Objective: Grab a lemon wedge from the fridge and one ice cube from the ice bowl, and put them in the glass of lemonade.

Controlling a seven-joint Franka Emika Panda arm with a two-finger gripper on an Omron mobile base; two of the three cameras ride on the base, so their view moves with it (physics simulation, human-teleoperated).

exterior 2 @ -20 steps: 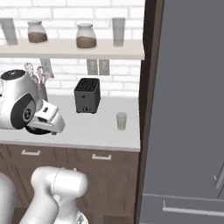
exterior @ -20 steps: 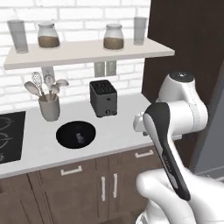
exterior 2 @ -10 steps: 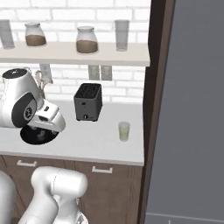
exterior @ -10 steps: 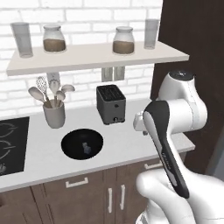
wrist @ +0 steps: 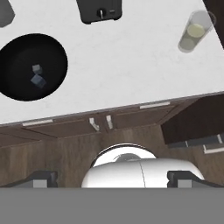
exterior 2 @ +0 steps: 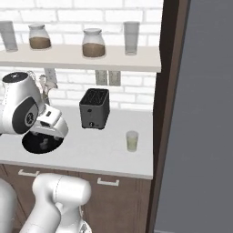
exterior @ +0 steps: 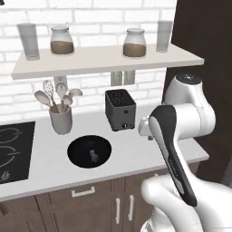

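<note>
In the left base view, the ice bowl (exterior: 89, 152) sat on the pale bench (exterior: 131, 158) at about seven o'clock from the toaster (exterior: 120, 109), with a small pale ice cube (exterior: 94, 156) lying inside it. A grey utensil holder (exterior: 60, 119) with spoons stood at roughly eleven o'clock from the bowl, and the black stovetop (exterior: 13, 149) lay at the bowl's nine o'clock. The shelf (exterior: 104, 60) above carried two lidded jars of brown stuff (exterior: 61, 41) and two tall clear glasses (exterior: 28, 41). The white arm (exterior: 181, 131) rose at the lower right, folded over the bench edge.

In the right base view, the glass of lemonade (exterior 2: 132, 141) stood upright on the bench near its right end, at about four o'clock from the toaster and just beside the dark panel that edges the grey fridge (exterior 2: 205, 127). The ice bowl showed partly behind the arm's wrist, at the toaster's eight o'clock, well apart from the glass.

In the hand view, the camera looked straight down. The fingers (wrist: 112, 178) were spread wide, holding nothing, their dark tips at the lower left and lower right above the floor. The ice bowl lay at ten o'clock in this view with two cubes in it, near each other. The glass of lemonade stood at one o'clock, near the bench's corner, and the toaster sat at twelve o'clock.
</note>
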